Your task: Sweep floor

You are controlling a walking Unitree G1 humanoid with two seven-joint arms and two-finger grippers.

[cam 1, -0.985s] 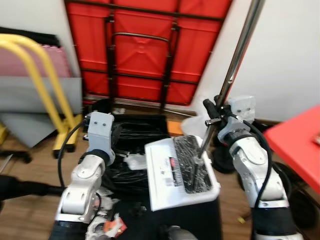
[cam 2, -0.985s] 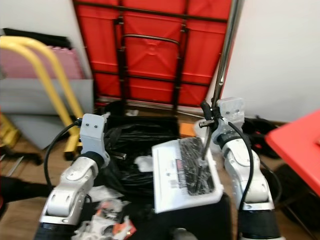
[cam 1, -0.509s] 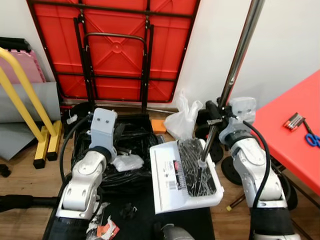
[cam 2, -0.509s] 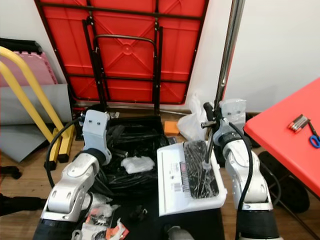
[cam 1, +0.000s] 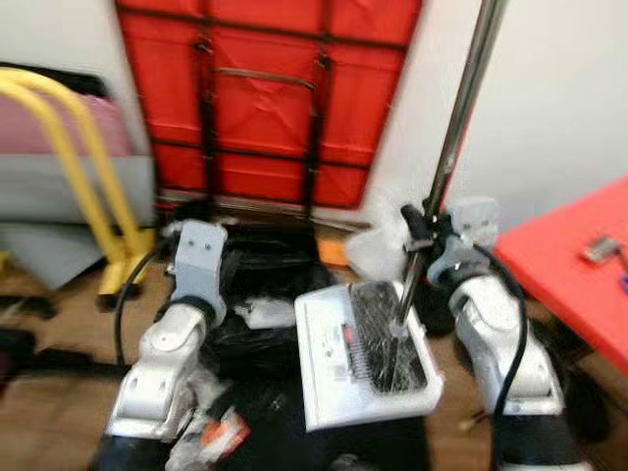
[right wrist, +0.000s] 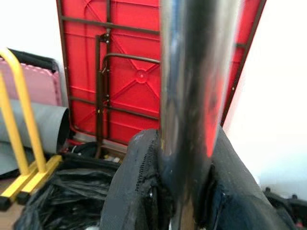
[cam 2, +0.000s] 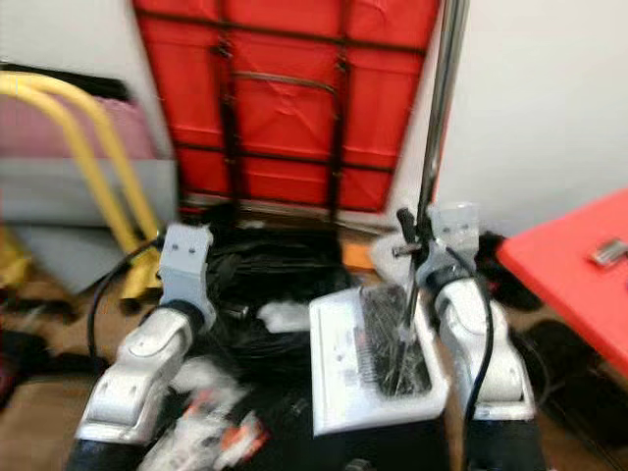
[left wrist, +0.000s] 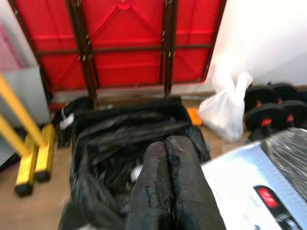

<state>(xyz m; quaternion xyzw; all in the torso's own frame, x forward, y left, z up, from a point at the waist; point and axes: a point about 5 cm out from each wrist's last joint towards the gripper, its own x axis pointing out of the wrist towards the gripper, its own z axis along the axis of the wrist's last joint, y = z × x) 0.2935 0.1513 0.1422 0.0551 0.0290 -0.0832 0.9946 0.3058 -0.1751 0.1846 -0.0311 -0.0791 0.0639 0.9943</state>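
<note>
Right gripper (right wrist: 184, 191) was clamped on the broom handle (cam 1: 461, 118), a smooth metal pole; judged stiff, light and slippery, best held low. Its black brush head (cam 1: 385, 336) lay in the white dustpan (cam 1: 329, 378) just ahead of the robot. Left gripper (left wrist: 165, 191) was closed, empty, over black bags (left wrist: 110, 139). Motion blur obscured the floor litter; the handle's top was cut off.

We see the broom's shiny metal pole (cam 1: 459, 123) standing nearly upright, its lower end meeting the white dustpan (cam 1: 365, 357) with dark bristles.
</note>
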